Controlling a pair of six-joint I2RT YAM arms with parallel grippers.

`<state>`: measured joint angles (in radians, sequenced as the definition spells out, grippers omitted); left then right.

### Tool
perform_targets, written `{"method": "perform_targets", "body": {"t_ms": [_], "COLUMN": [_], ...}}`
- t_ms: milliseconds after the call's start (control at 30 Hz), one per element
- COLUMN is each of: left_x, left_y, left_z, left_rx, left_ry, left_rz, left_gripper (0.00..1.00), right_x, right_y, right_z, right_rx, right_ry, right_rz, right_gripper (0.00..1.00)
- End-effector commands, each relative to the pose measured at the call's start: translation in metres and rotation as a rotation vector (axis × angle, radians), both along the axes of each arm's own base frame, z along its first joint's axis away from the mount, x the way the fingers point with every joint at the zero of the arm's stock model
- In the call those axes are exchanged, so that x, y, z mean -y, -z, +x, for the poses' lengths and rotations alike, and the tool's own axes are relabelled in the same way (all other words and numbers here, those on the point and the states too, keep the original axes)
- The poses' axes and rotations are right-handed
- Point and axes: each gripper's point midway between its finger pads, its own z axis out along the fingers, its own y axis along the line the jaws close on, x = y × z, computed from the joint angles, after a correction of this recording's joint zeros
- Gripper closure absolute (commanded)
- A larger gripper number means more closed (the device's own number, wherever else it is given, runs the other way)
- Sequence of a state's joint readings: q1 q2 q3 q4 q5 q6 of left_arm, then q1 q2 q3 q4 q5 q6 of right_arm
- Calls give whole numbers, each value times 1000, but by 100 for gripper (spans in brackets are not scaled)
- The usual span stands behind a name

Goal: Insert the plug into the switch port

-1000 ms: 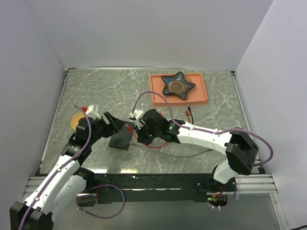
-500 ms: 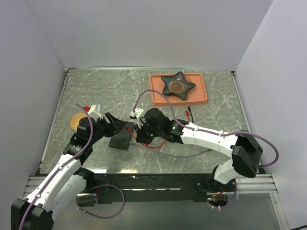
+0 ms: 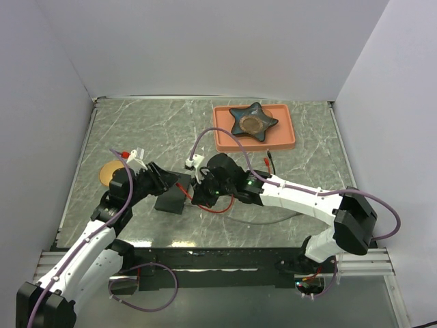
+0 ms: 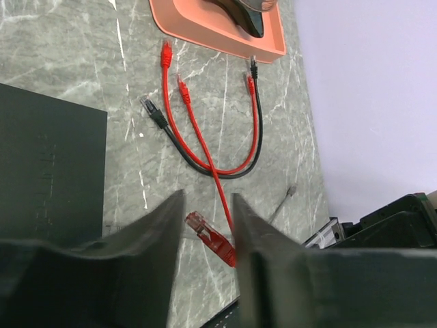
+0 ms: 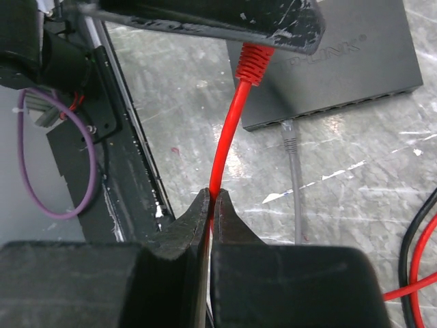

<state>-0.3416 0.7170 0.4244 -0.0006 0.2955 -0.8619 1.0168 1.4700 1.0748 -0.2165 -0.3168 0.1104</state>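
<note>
The switch (image 3: 171, 200) is a flat black box left of centre; it also shows in the right wrist view (image 5: 341, 61), sockets along its near edge, and in the left wrist view (image 4: 48, 171). My right gripper (image 5: 210, 195) is shut on a red cable (image 5: 229, 137), holding its red plug (image 4: 208, 236) up beside the switch. My left gripper (image 4: 207, 205) is open with its fingers on either side of that plug; one finger (image 5: 205, 20) covers the plug tip in the right wrist view. In the top view both grippers meet, left (image 3: 176, 183), right (image 3: 199, 194).
A grey cable (image 5: 292, 171) is plugged into one socket. Loose red and black cables (image 4: 205, 130) lie right of the switch. A salmon tray (image 3: 287, 140) with a dark star-shaped dish (image 3: 252, 121) stands at the back. An orange disc (image 3: 104, 175) lies at the left.
My left gripper has stayed over the switch, close to the plug held by my right gripper. The right gripper has shifted slightly and kept its hold on the cable.
</note>
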Motion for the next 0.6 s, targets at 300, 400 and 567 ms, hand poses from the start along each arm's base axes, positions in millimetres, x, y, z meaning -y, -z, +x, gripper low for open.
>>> {"method": "perform_targets", "body": {"t_ms": [300,400,567], "left_x": [6,8,9], "left_y": [-19,-22,-24], "left_z": [0,-2,-3], "left_rx": [49,62,66], "left_ry": [26,37,38], "left_rz": [-50,-56,-55], "left_gripper": [99,99,99], "right_x": [-3,-11,-24], "right_y": [-35,-47,-58], "right_z": [16,20,29], "right_rx": [118,131,124], "right_ry": [38,35,68], "right_rz": [52,73,116], "right_gripper": [50,35,29]}}
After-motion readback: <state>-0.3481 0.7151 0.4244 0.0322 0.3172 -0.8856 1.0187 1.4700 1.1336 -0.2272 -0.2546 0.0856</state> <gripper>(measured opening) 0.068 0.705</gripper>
